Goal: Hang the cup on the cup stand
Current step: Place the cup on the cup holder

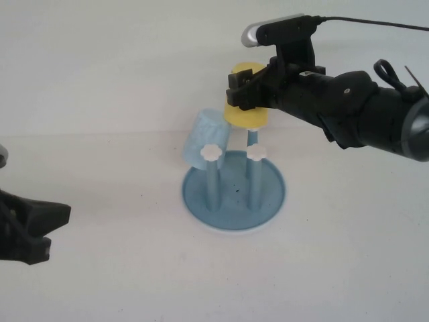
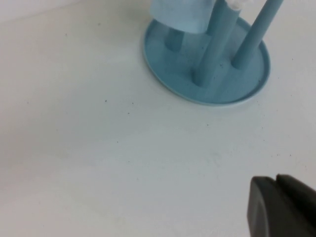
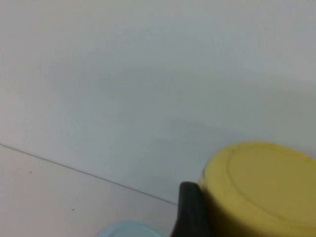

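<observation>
Watching my feeds from the remote station here. My right gripper [image 1: 247, 90] is up over the back of the round blue dish-like cup stand with upright blue pegs [image 1: 268, 201], and its jaws are clamped on the small plain yellow plastic tapered cup [image 1: 247, 115]. The cup is upside down, closed bottom on top and wide mouth facing down, and it sits right over one of the rear pegs, with the blue shaft coming out from under its rim. I can't tell whether the cup is actually resting on that peg or just held around it by the claw. In the right wrist view the yellow bottom [image 3: 264, 185] fills the corner with one dark finger [image 3: 190, 212] pressed against its side.

A light blue cup of the same shape [image 1: 204, 142] is already upside down on the rear left peg, tilted a bit, just beside the yellow one. The two front pegs are bare and each shows a little white flower-shaped cap [image 1: 256, 153].

My left gripper [image 1: 30, 228] is parked well above the white table [image 1: 100, 282], well apart from the stand on the robot's left, with its jaws closed on nothing. The left wrist view shows the stand's base [image 2: 163, 74] and the pegs from above
</observation>
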Controlling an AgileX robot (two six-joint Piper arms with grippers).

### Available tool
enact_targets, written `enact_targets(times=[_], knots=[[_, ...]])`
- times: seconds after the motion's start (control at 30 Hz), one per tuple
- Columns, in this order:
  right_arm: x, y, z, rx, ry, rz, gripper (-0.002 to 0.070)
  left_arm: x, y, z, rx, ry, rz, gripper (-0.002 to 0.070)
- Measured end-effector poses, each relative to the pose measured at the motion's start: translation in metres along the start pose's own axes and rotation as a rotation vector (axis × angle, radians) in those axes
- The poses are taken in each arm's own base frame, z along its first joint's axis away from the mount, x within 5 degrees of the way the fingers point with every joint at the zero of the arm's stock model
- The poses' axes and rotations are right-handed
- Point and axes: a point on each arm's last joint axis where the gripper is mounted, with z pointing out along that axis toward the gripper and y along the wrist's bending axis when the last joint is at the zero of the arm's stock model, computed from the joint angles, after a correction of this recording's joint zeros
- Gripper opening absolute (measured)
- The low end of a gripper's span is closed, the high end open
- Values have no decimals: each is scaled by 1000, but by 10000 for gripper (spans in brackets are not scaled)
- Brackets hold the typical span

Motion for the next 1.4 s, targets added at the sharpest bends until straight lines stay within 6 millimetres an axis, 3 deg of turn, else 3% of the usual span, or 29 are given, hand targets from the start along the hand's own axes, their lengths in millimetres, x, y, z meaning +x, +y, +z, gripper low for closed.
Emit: enact_targets(times=[0.17, 0.5, 0.77, 1.03, 1.4], knots=[[-3, 0, -3, 1, -8, -42, 508, -1, 1, 0, -12, -6, 0, -1], [-33, 1, -27, -17, -71, -2, 508, -1, 2, 0, -21, -10, 3, -1], [-10, -2, -27, -2, 7, 3, 508, -1, 2, 0, -21, -10, 3, -1], [-11, -13, -27, 95, -5, 6, 508, -1, 2, 0, -21, -10, 3, 1], [8, -5, -14, 3, 65, 49, 505, -1, 2, 0, -23, -9, 1, -1]])
